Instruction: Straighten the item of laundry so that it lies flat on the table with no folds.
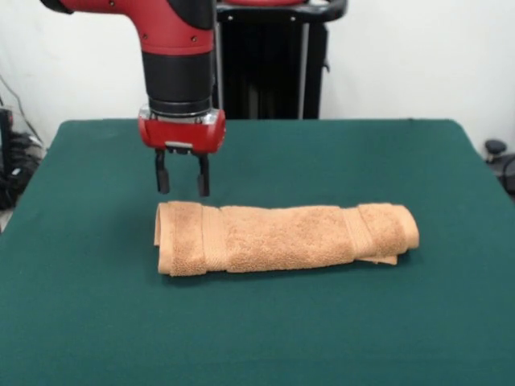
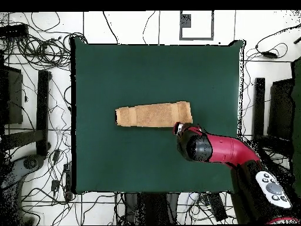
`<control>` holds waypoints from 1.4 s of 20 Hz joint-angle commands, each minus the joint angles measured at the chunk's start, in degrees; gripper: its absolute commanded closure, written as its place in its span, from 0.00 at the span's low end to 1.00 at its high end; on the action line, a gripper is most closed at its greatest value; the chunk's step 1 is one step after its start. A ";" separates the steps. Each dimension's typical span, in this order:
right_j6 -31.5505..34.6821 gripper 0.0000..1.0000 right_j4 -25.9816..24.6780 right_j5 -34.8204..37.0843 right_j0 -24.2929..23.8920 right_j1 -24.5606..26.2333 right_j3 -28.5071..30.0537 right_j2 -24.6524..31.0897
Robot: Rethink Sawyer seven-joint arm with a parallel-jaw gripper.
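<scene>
- Towel (image 1: 286,237), orange-tan terry cloth, lies folded into a long narrow bundle across the middle of the table (image 1: 80,322); in the front view it runs left to right.
- Its left end in the front view shows a doubled edge with a woven band just inside it; a second woven band crosses the bundle near the right end, where a loose corner of a lower layer pokes out beneath the rounded fold.
- From overhead the towel (image 2: 154,114) reads as a slim rectangle near the centre of the table (image 2: 117,65), with dark green cloth well clear of it on every side.
- Gripper (image 1: 183,184) hangs from the red and black arm (image 1: 177,48) just behind the towel's left end in the front view, its two dark fingers (image 1: 162,178) pointing straight down.
- The jaws stand parted, with a plain gap between the fingers and nothing held in it; the tips sit above the table and do not touch the towel.
- Overhead, the arm (image 2: 220,148) reaches in from the lower right, and its wrist covers the gripper beside the towel's right end in that view.
- No tag, brand mark or readable writing can be made out on the towel, arm or table.
- Cables (image 2: 35,44) lie tangled on the pale floor around the table.
</scene>
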 commanded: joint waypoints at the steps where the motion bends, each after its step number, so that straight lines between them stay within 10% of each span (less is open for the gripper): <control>1: -10.29 0.00 -5.42 5.46 1.36 3.87 -4.81 9.16; 28: -4.55 0.00 -4.91 7.25 -1.09 4.60 -6.40 9.04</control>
